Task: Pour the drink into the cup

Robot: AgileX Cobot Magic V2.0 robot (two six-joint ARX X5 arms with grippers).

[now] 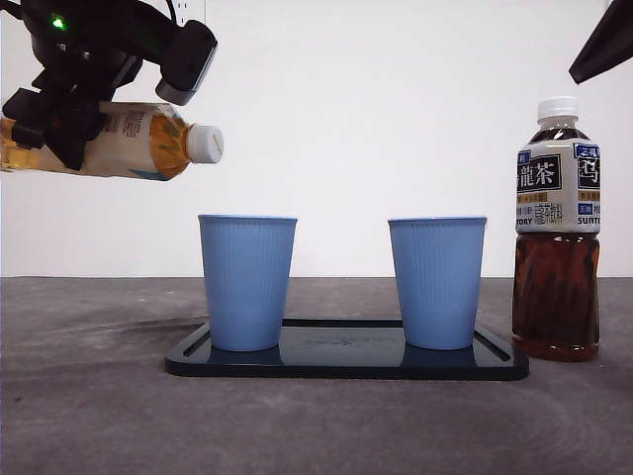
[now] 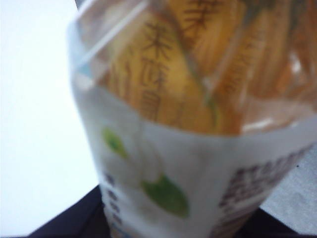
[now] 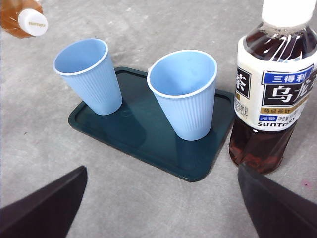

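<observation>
My left gripper (image 1: 59, 109) is shut on a bottle of yellow tea (image 1: 119, 141) with a white cap. It holds the bottle nearly level, cap pointing right, high above and left of the left blue cup (image 1: 246, 282). The bottle fills the left wrist view (image 2: 188, 124). Its cap also shows in the right wrist view (image 3: 32, 22). A second blue cup (image 1: 436, 282) stands to the right. Both cups stand on a dark tray (image 1: 346, 358). My right gripper (image 3: 158, 198) is open and empty, hovering above the table before the tray (image 3: 148, 134).
A tall bottle of dark oolong tea (image 1: 556, 233) with a white cap stands on the grey table just right of the tray; it also shows in the right wrist view (image 3: 272, 84). A white wall stands behind.
</observation>
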